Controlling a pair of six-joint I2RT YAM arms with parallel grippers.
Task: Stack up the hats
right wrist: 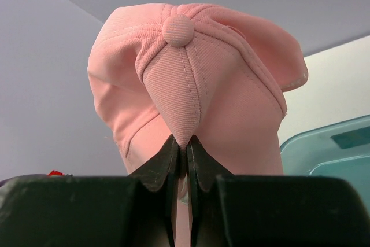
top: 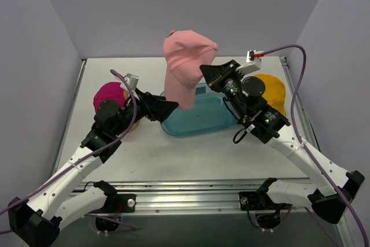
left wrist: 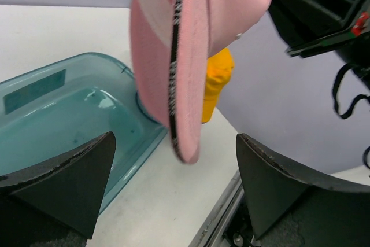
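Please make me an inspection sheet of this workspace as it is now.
Surface: white table, no spills seen.
Job's things: pale pink cloth hat held up in the air; magenta cloth hat at left; yellow-orange cloth hat at right; no other hat seen.
Clutter: translucent teal oval plastic tray, centre.
Grippers: right gripper shut on the pink hat's crown; left gripper open, holding nothing.
Cables: purple cables loop along both arms.
Surroundings: plain pale walls.
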